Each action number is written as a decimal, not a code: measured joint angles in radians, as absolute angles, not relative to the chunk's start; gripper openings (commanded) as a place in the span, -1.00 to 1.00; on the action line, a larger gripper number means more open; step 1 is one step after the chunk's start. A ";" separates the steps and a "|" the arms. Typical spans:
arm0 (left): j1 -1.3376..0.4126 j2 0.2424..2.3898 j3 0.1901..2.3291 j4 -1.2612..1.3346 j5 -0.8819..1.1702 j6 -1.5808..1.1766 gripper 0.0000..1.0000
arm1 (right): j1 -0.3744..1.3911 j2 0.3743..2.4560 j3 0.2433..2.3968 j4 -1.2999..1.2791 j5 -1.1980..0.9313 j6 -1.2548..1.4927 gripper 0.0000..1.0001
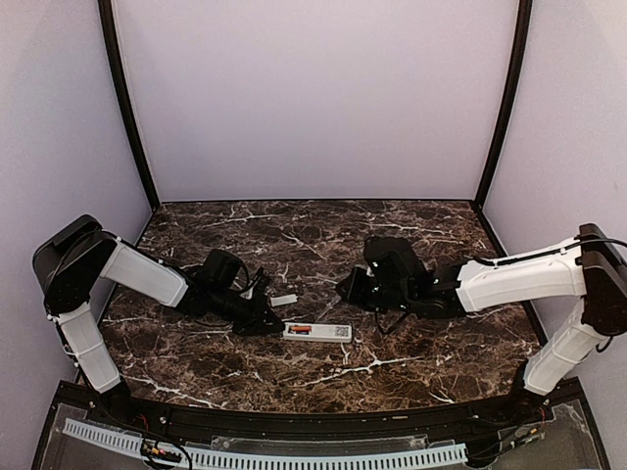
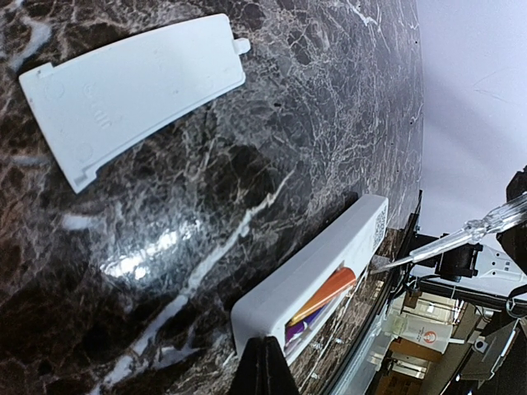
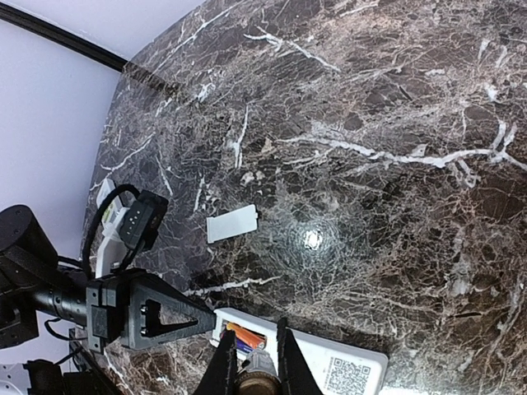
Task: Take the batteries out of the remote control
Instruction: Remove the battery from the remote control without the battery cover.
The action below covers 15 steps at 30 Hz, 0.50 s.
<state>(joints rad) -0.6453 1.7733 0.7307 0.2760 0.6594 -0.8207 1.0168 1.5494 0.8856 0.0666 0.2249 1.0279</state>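
Now we judge the prying step is in hand. On the counter (image 1: 392,235) the remote control (image 1: 316,332) lies open, one end against the left tool (image 2: 263,346), whose fingers are together. Its cover (image 2: 136,90) is already off, well beyond that tool. The right tool (image 3: 254,346) is clamped on a screwdriver (image 2: 478,229), tip at the remote's side. The batteries (image 2: 325,295), orange and purple, sit in the bay just ahead of the left tool. Next the tip must get under a cell and lever it out. The left tool crowds the bay.
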 measured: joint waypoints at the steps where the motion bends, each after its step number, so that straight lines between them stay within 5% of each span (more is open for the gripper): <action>1: -0.645 1.773 0.731 0.276 0.659 -0.821 -1.00 | 1.017 1.556 0.886 0.065 0.223 1.031 -1.00; 15: -0.645 1.773 0.731 0.276 0.660 -0.823 -1.00 | 1.017 1.618 0.903 0.063 0.194 1.038 -1.00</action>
